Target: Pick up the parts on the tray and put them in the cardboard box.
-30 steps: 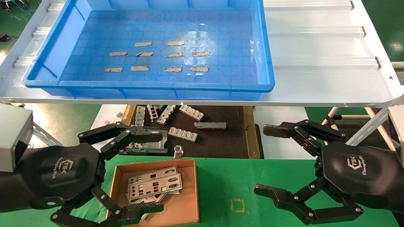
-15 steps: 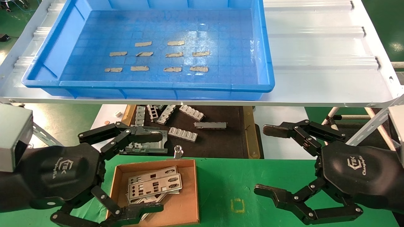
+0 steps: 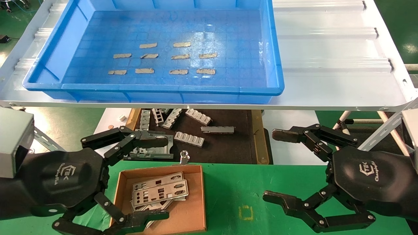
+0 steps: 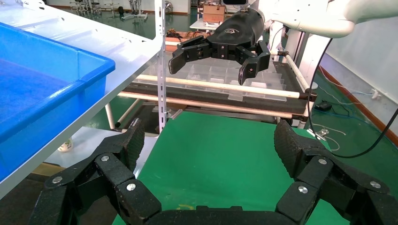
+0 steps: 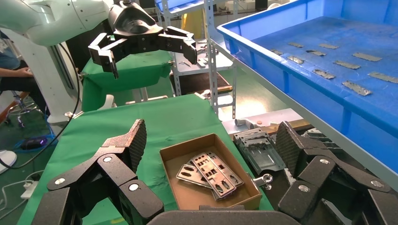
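The blue tray (image 3: 272,58) sits on the white shelf and holds only tan tape strips (image 3: 181,56); no parts lie in it. The silver plates (image 3: 160,193) lie stacked in the cardboard box (image 3: 196,209) on the green table; they also show in the right wrist view (image 5: 209,171) inside the box (image 5: 171,180). My left gripper (image 3: 156,178) is open and empty, hovering at the box's left side. My right gripper (image 3: 277,164) is open and empty over the green table at the right. The left wrist view shows my left gripper (image 4: 209,140) open, with the right gripper (image 4: 213,58) far off.
Below the shelf a dark wood-edged board (image 3: 258,137) carries several grey ribbed metal pieces (image 3: 189,138) and a metal bracket (image 3: 153,151). A silver clip (image 3: 184,157) sits at the box's far edge. The white shelf edge (image 3: 294,106) overhangs the work area.
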Robot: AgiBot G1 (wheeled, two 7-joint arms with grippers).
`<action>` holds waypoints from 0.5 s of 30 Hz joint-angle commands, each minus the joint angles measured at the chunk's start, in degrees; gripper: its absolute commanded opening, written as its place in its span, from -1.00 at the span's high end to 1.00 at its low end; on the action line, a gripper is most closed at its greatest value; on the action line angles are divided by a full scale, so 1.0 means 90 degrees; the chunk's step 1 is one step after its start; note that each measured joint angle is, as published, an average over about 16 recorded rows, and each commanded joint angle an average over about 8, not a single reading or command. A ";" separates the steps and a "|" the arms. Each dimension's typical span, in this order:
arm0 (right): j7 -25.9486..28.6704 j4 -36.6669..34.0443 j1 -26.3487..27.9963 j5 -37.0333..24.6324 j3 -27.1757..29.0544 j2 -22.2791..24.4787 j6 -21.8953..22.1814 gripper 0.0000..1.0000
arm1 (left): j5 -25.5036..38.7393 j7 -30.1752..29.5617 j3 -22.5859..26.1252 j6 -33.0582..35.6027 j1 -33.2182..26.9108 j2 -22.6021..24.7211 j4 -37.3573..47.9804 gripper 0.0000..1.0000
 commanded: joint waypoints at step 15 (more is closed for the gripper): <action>0.0000 0.0000 0.0000 0.0000 0.0000 0.0000 0.0000 -1.00 | 0.0000 0.0000 0.0000 0.0000 0.0000 0.0000 0.0000 -1.00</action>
